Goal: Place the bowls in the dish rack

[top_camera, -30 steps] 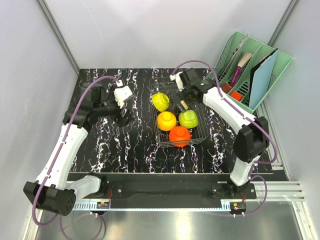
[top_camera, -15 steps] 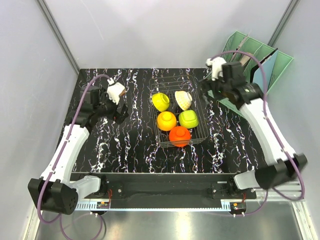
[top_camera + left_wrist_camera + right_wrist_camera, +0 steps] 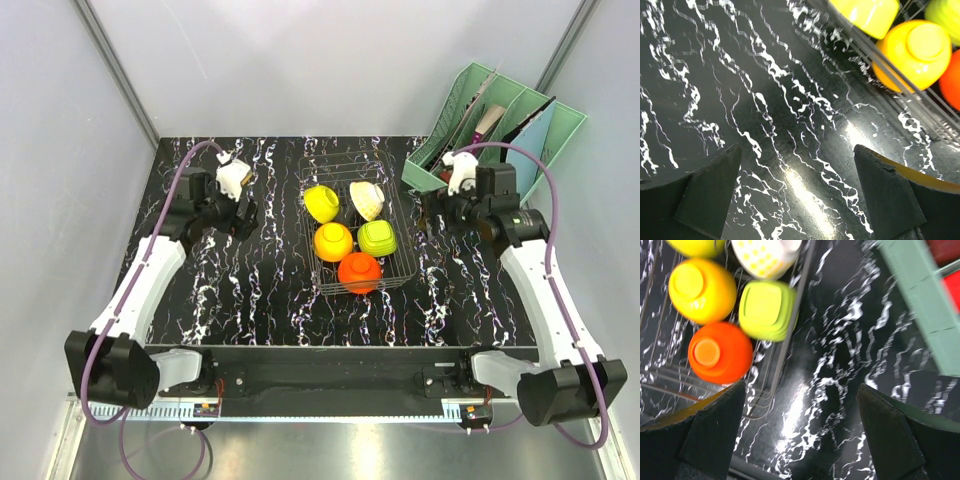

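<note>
Holding: nothing; the left gripper [image 3: 796, 150] and right gripper [image 3: 802, 385] both have fingers wide apart.
Bowls [image 3: 359, 272]: five, all inside the dish rack [image 3: 398, 262].
Feel: probably light, hard and slippery; grab by the rim.

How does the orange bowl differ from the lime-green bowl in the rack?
The orange bowl is round; the lime-green bowl is squarish with rounded corners. The orange bowl sits at the near end of the dish rack; the lime-green bowl lies behind it by the right wall. Both rest upside down.
</note>
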{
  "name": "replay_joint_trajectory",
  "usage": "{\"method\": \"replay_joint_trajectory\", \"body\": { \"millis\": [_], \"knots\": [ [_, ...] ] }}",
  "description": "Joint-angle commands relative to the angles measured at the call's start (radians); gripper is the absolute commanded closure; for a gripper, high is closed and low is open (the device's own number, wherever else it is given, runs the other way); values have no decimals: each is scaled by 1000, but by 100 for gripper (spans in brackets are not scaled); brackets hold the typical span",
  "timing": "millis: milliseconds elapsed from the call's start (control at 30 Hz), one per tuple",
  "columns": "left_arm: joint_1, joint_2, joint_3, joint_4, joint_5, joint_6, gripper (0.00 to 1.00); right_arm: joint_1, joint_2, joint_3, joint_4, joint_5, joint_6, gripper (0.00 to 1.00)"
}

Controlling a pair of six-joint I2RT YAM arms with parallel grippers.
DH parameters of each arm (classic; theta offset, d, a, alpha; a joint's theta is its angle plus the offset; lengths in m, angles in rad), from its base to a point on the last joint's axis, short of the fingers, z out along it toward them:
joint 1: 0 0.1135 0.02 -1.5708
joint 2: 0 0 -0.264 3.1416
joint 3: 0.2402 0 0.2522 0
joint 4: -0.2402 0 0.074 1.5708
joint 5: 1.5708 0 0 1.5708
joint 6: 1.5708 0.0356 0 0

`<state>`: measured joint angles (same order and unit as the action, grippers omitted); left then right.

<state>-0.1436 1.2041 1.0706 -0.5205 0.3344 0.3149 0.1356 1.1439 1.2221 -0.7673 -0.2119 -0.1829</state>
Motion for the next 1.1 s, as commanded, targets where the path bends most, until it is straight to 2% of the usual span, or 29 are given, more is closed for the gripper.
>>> {"method": "replay_joint_trajectory", "body": {
  "millis": [0,100,200,333,467,733,1067],
  "knots": [
    [1,20,28,48,-58,-16,1,-4,40,-44,54,-104,-4,0],
    [1,11,22,47,-61,-10,1,-4,89,-59,91,-40,-4,0],
    [-1,2,15,47,-67,-2,1,-2,164,-36,97,87,8,0],
    [-1,-9,11,47,-78,7,1,-4,249,-35,100,89,17,0],
    [-1,-23,8,42,-92,23,1,-2,303,-16,112,163,26,0],
    [1,-25,0,42,-100,43,1,21,373,-29,99,172,22,0],
    [-1,-15,12,42,-97,50,1,147,412,-35,39,77,-29,0]
  ]
}}
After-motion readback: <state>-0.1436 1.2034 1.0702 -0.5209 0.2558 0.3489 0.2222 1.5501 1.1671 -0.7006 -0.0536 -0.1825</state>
